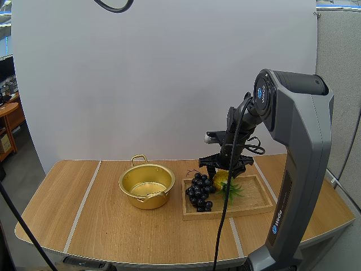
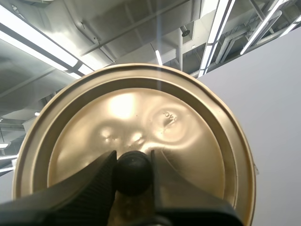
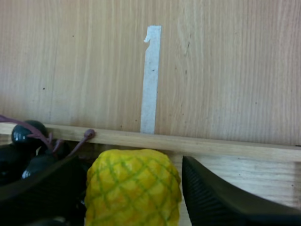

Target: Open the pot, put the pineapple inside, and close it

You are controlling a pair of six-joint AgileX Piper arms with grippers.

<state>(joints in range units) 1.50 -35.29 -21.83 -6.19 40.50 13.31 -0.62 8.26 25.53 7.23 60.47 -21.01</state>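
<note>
Grips the gold lid (image 2: 136,113) by its black knob (image 2: 133,172) with the left jaws, clamped tight on either side of it. Spreads the right jaws apart around the yellow pineapple (image 3: 133,186), one on each side (clear gap showing on one side, so no pinch). Finds that pineapple lying in the wooden tray (image 1: 256,199), just beside the dark grapes (image 1: 199,193), close to the far rail. Shows the pot (image 1: 146,186) uncovered on the tabletop (image 1: 84,209), beside the tray.

This looks like a robotics lab in an office. A wooden counter (image 1: 141,226) marked with tape strips (image 1: 82,206) stands before a white screen (image 1: 163,79), with a grey partition (image 1: 338,84) at its right edge and a desk (image 1: 8,116) past its left edge.
</note>
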